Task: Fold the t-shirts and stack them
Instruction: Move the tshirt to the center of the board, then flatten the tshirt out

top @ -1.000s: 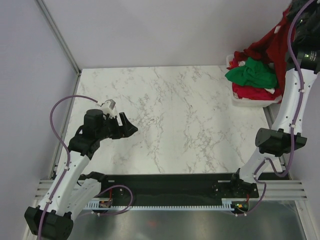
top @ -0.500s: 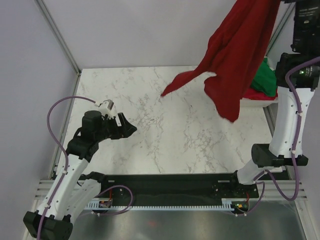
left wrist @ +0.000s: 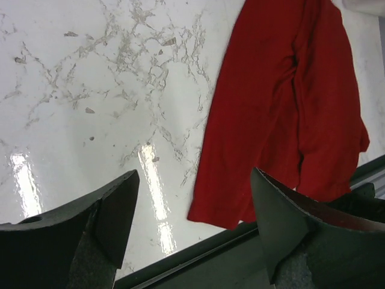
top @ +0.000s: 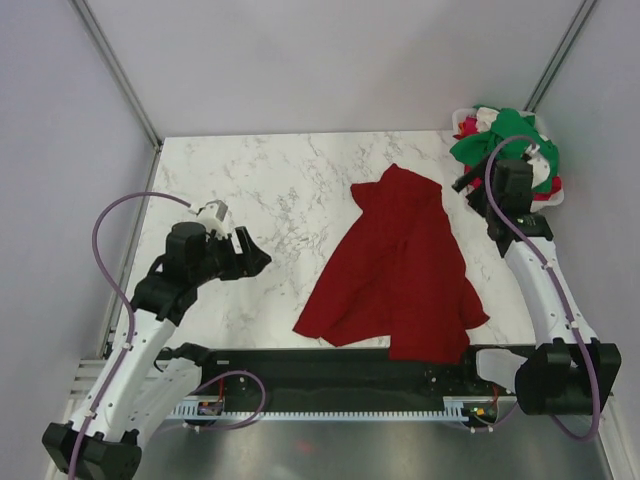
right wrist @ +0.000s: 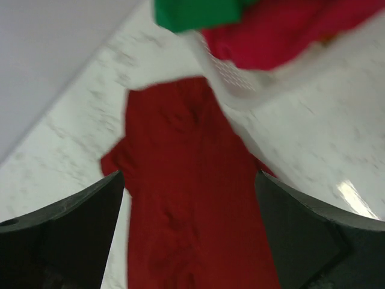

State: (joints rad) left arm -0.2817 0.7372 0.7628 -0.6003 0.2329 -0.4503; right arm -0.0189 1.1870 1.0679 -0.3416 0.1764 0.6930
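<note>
Red t-shirt [top: 400,262] now down, outline unclear.

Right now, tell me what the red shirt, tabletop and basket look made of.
Red shirt: soft matte cloth, probably cotton; limp and creased. Tabletop: glossy marble or marble-look laminate; grey veins, glare. Basket: white plastic, likely; small holes in its wall.

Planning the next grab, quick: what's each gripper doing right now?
Left gripper: open, holding nothing.
Right gripper: open, holding nothing; the dark red t-shirt lies on the table.

Dark red t-shirt [top: 400,265] now on table [top: 270,180]
</note>
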